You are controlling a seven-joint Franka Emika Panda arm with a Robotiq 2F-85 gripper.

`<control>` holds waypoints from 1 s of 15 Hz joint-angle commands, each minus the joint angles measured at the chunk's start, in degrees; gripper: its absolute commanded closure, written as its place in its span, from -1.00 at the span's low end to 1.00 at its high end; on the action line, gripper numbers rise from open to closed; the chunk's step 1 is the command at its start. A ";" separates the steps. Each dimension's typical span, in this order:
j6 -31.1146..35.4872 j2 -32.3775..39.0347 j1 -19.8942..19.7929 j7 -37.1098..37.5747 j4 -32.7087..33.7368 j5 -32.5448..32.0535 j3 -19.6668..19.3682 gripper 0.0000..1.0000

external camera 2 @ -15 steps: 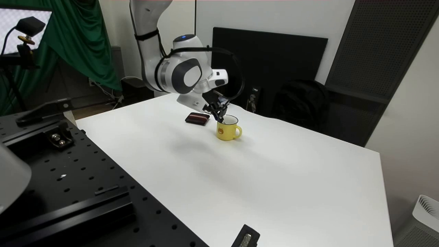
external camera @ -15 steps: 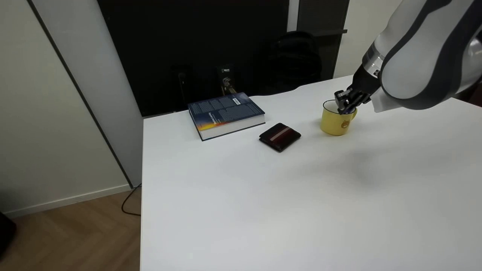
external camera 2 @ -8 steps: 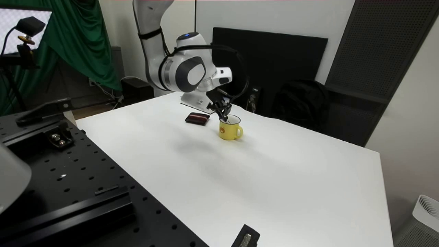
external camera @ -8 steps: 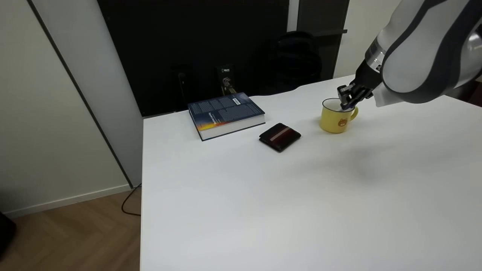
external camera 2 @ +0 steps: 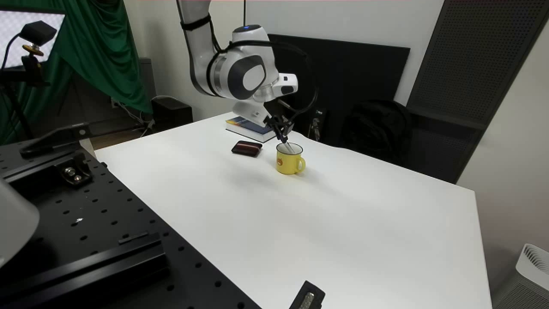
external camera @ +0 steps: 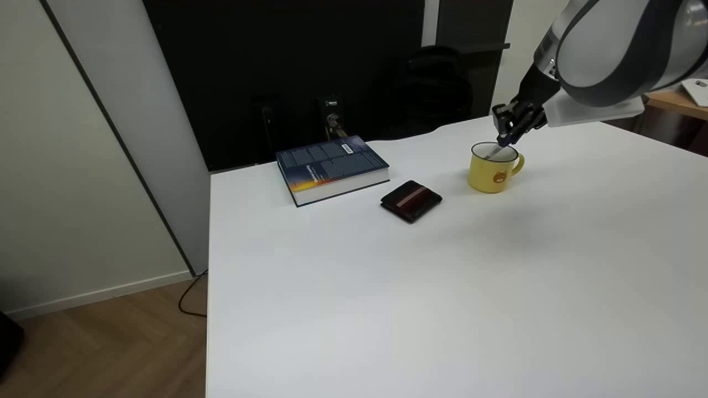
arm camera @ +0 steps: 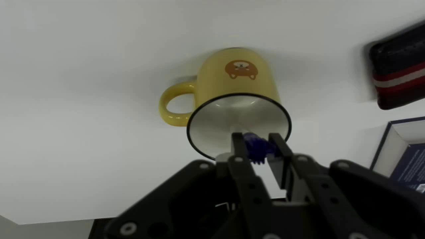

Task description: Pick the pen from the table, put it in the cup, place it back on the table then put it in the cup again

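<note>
Rising, end effector (arm camera: 256,138) pinches pen (arm camera: 257,148) tightly; more pen now shows inside cup (external camera: 487,176).

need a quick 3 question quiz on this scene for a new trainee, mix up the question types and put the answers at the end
1. Multiple choice: how does the yellow cup stand on the table?
A) upside down
B) upright
C) on its side

2. True or false: the end effector is shut on the pen.

3. Short answer: what lies near the book and carries red and pale stripes?

Key:
1. B
2. True; it grips the pen's blue end, and the pale part slants down into the cup.
3. The wallet
</note>
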 commanded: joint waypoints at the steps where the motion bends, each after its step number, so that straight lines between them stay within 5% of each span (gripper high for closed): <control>1: -5.52 -5.43 -4.35 0.13 -0.63 -2.99 3.00 0.89; 7: -15.65 -12.42 -12.16 -0.14 -0.40 -7.27 9.03 0.89; 15: -21.87 -13.04 -36.92 -16.72 -2.92 -5.51 35.93 0.89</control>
